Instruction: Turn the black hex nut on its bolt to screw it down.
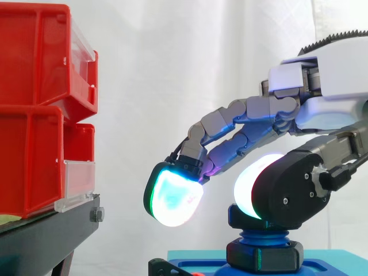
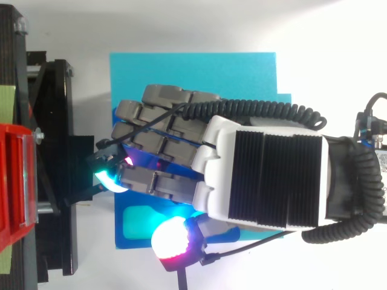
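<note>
1. The hand [image 1: 333,109] reaches in from the right with its fingers stretched out nearly straight, only gently bowed, and grasps nothing.
2. At the far left, red bins [image 1: 34,109] are stacked on a black stand [image 1: 52,230].
3. A glowing white-green fingertip pad [image 1: 172,198] hangs in the air between the stand and the bolt, touching neither.
4. The thumb's white pad [image 1: 248,187] sits just over the top of the blue bolt [image 1: 253,229]; whether they touch cannot be told.
5. The black hex nut [image 1: 264,254] sits at the top of the bolt, partly hidden behind the thumb and apart from the fingers.
</note>
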Available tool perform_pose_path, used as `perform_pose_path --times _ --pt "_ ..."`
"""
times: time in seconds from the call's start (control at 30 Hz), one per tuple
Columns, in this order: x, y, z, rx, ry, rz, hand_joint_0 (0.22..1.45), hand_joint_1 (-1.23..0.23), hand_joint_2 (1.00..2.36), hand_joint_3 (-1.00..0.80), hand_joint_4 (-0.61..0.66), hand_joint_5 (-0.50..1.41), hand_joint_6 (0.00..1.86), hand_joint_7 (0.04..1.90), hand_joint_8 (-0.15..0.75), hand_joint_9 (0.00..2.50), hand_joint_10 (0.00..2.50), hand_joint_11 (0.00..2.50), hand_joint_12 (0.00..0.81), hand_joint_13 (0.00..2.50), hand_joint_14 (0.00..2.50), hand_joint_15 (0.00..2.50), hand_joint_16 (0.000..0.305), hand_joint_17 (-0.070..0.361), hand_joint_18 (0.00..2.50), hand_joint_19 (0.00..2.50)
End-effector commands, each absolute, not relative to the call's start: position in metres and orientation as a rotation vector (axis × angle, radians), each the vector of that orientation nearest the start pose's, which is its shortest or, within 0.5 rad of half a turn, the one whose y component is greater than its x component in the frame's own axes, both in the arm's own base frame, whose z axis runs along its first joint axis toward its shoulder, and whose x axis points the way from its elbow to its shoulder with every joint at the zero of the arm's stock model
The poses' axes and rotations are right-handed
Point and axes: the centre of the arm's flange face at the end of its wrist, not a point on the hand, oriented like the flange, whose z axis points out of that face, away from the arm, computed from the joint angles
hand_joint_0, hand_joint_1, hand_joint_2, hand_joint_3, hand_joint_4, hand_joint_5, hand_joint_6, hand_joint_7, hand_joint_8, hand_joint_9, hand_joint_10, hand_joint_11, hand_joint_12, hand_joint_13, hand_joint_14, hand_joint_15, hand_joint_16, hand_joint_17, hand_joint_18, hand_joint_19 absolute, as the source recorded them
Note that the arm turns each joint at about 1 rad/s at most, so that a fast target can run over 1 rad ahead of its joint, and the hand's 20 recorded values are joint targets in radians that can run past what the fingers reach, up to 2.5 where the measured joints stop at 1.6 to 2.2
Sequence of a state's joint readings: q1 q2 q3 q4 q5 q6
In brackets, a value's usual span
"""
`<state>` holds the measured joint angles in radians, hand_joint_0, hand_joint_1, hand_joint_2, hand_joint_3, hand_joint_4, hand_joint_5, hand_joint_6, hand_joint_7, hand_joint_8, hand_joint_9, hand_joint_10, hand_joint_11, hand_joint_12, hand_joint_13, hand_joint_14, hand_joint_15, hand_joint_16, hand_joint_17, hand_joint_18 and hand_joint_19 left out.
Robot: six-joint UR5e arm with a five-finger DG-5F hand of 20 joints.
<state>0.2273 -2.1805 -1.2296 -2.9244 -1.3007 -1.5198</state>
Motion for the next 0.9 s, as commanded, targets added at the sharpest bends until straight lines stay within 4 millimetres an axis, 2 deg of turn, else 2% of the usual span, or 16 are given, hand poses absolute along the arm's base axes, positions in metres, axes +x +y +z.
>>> perform_pose_path --times 0.0,0.13,0.23,0.5,0.87 --pt "0.733 0.005 0.308 0.035 1.609 -0.033 0.54 -0.3 1.0 -0.5 0.18 -0.13 0.5 0.75 0.257 0.49 0.0 0.0 0.312 0.37 0.0 0.0 0.046 0.104 0.35 0.29" --pt "0.735 0.006 0.313 0.035 1.6 -0.033 0.53 -0.19 1.0 -0.5 0.18 -0.13 0.5 0.77 0.259 0.48 0.0 0.0 0.32 0.36 0.0 0.0 0.047 0.106 0.33 0.29" --pt "0.735 0.006 0.315 0.024 1.597 -0.032 0.53 -0.16 1.0 -0.5 0.19 -0.12 0.5 0.79 0.263 0.48 0.0 0.0 0.322 0.36 0.0 0.0 0.047 0.107 0.33 0.28" --pt "0.733 0.014 0.323 -0.031 1.641 0.017 0.53 -0.16 1.0 -0.5 0.19 -0.12 0.5 0.8 0.263 0.48 0.0 0.0 0.324 0.36 0.0 0.0 0.048 0.107 0.33 0.29" --pt "0.729 0.007 0.335 -0.062 1.704 0.023 0.53 -0.18 1.0 -0.5 0.2 -0.12 0.5 0.8 0.267 0.49 0.0 0.0 0.326 0.38 0.0 0.0 0.047 0.107 0.34 0.29"
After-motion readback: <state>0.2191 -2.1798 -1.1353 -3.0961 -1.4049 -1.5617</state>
